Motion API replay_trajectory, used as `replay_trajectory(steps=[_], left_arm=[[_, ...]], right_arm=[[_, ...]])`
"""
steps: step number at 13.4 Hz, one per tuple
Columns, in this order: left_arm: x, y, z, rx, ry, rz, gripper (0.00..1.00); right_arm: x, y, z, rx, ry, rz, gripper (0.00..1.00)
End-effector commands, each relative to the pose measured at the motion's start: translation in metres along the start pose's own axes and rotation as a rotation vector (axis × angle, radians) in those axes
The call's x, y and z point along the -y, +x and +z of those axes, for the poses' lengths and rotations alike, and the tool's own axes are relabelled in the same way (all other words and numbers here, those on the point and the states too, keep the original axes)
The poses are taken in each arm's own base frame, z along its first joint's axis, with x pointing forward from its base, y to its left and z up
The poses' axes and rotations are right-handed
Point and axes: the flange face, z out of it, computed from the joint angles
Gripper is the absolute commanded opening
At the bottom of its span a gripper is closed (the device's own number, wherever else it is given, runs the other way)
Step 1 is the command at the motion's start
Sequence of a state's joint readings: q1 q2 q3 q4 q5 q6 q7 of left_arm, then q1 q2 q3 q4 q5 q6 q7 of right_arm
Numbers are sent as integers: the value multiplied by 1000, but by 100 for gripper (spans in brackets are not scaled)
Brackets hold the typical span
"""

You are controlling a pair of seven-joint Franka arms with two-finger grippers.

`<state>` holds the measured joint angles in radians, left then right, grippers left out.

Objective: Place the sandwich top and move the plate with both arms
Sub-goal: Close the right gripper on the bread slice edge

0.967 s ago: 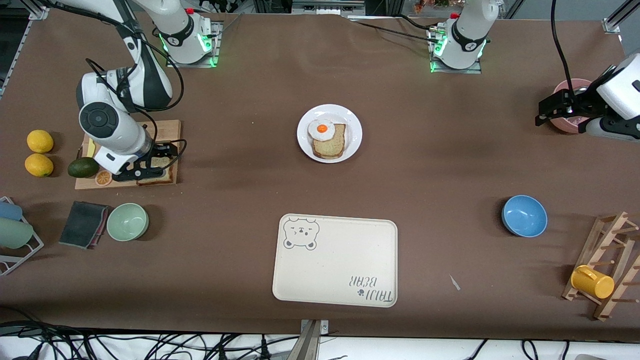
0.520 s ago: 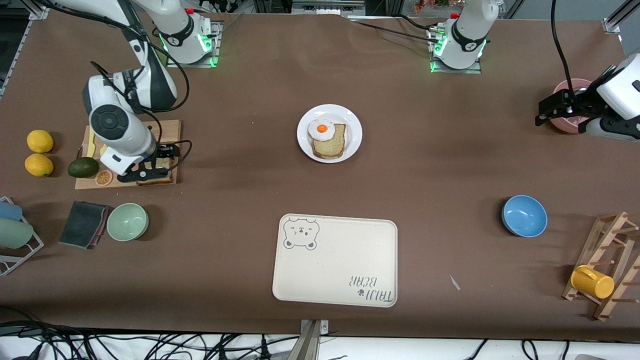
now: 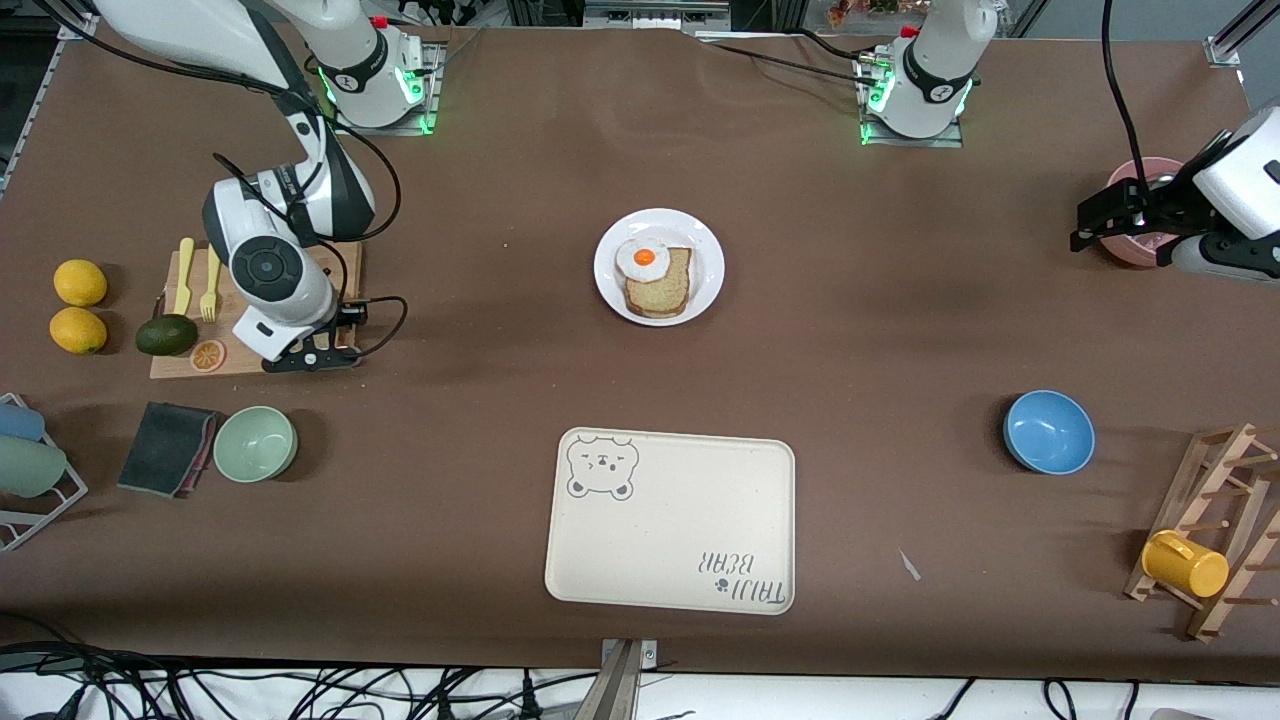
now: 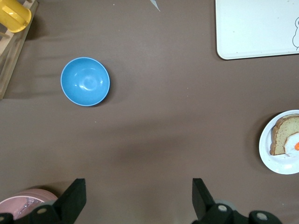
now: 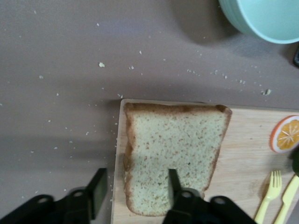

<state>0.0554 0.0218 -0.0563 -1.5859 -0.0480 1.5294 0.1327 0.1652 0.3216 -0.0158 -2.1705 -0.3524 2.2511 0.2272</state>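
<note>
Bread slices: two, the sandwich top [image 5: 174,156] on the cutting board [image 3: 340,262] and one more [image 3: 665,285] under the single fried egg [image 3: 642,258]. Plates: one, the plate [image 3: 707,268]. Trays: one [image 3: 670,520]. Bowls: one blue [image 3: 1048,431], one green [image 3: 255,443], possibly a third, pink [image 3: 1135,245], largely hidden. Lemons: two [image 3: 80,282] [image 3: 77,330]. Avocados: one [image 3: 166,335]. Orange slices: one [image 3: 208,355]. Yellow cups: one [image 3: 1184,564].

Brown cloth-covered table [image 3: 480,480]; black cables [image 3: 300,695] along near edge; metal frame posts at corners.
</note>
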Motion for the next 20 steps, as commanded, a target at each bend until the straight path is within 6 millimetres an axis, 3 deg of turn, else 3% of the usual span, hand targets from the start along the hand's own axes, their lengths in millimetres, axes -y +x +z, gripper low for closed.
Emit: replay_trajectory(steps=[1,9,12,13,19,20], left_arm=[[1,0,-6,2,-13,20,100],[1,0,-6,2,-15,20,100],[1,0,-6,2,-15,20,100],[1,0,-6,1,-14,20,100],[1,0,-6,2,-15,20,100],[1,0,-6,2,-13,20,100]], right_arm=[[4,-4,7,-11,-10,17,50],[14,-12,28,-21,-22,4,49],[16,-15,33,-29,-15,-1,44],[16,-16,34,-26,-16,0,41],[17,-21,37,-17,-15,-2,1],[17,-21,37,-21,-13,-2,0]])
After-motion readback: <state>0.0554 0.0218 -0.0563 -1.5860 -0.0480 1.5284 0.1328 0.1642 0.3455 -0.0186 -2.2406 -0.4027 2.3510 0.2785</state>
